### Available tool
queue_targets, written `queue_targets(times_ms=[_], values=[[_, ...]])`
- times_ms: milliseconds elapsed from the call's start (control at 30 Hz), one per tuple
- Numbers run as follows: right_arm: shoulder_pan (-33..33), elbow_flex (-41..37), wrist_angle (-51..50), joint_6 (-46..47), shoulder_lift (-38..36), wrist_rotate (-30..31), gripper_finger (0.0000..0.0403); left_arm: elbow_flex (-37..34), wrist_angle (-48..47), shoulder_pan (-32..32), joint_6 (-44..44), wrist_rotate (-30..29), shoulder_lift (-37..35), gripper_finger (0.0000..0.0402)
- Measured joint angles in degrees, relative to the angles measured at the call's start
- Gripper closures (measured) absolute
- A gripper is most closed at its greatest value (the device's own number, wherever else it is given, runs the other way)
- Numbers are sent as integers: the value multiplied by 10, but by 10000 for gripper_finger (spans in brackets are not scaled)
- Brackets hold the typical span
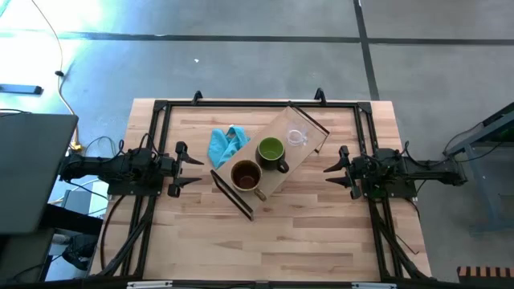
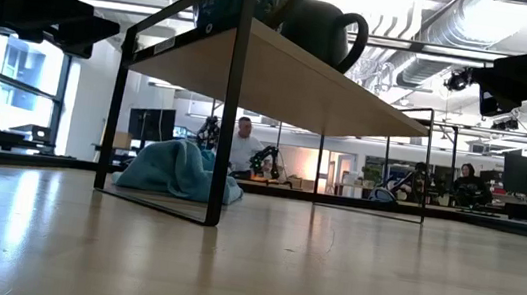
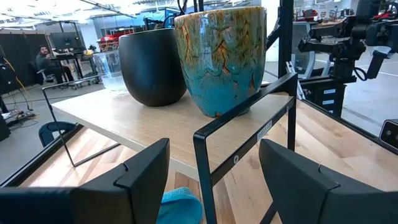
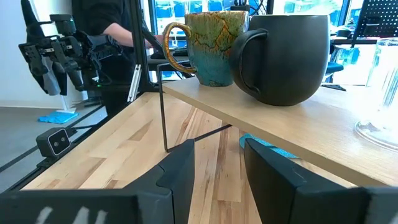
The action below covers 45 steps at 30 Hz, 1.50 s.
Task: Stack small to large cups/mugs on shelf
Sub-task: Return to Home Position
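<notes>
- Shelf [image 1: 283, 127] stands slantwise in the middle of the desk [image 1: 305, 241], between the two hands and touching neither. One end points toward the left hand [image 1: 199, 170], the other toward the right hand [image 1: 328, 172].
- Left hand hangs over the left side of the desk, fingers spread wide and holding nothing. The shelf's nearer black end frame lies just ahead of it, apart.
- Right hand hangs over the right side of the desk, fingers likewise parted with nothing between them, clear of the shelf's other end.
- All three vessels stand upright in a row on the shelf board. The glazed mug [image 1: 246, 175] is at the end nearest the left hand, the black mug [image 1: 271, 150] is in the middle, and the clear glass cup [image 1: 297, 138] is at the end nearest the right hand.
- Glazed mug and black mug stand just beside each other; whether they touch cannot be told. The glass cup stands a little apart from the black mug.
- Glazed mug: teal with brown-orange crackle veins, brown inside, ochre loop handle.
- Black mug: matte, round-bellied, green inside, handle turned toward the right arm's side of the desk.
- Glass cup: small, see-through, thick at the base.
- Shelf itself: a long pale wood board on thin black metal end frames, lighter than the desk.
- Blue cloth [image 1: 225, 144] lies crumpled on the desk just beside the shelf's long edge, near the glazed mug's end.
</notes>
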Motion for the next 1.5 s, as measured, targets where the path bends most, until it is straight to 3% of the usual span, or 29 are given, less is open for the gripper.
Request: queue_targets(times_ms=[1500], values=[[0,0,0,0,0,0,272,0,0,0,0,0,0,165]])
